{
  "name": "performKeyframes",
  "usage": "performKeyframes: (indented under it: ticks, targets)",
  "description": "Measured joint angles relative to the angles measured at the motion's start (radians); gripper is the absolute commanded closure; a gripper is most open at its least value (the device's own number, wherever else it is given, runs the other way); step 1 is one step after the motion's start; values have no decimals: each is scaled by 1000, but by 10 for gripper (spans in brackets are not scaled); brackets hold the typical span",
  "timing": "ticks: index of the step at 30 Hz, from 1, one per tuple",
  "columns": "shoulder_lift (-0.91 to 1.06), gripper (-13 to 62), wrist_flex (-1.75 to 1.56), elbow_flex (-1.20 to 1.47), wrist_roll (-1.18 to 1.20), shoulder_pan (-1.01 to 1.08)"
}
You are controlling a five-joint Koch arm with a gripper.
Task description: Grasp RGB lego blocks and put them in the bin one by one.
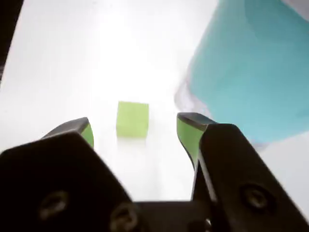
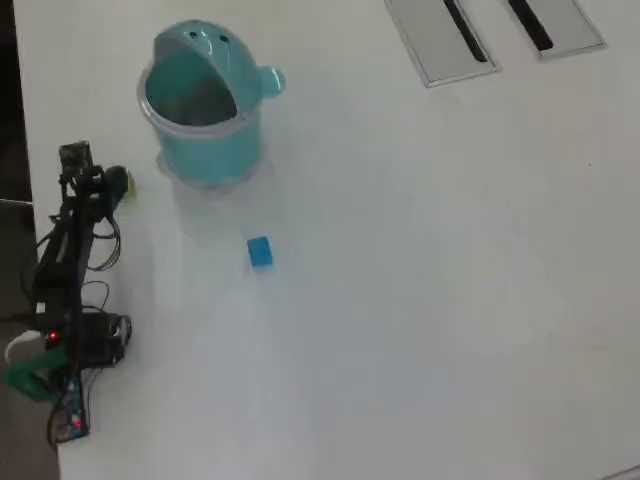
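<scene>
Two jaws of the end effector [image 1: 135, 128] stand apart, short of the green block [image 1: 132, 119].

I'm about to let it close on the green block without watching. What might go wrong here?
The green block lies ahead of the open gripper, not yet between its jaws, so closing now may only pinch air or nudge it. The bin stands close beside one jaw; advancing could bump it.

Claw [image 1: 135, 130] half open, hovering over the white table [image 1: 72, 63], the green block [image 1: 132, 119] sitting beyond its tips, touching neither. Teal bin [image 1: 251, 67] looms at upper right.
</scene>
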Motion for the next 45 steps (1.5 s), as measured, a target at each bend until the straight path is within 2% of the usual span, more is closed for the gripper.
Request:
performKeyframes:
  ticks: [24, 45]
  targets:
    - [-299, 182, -281, 115, 9, -2]
    - [-499, 183, -304, -51, 26, 3]
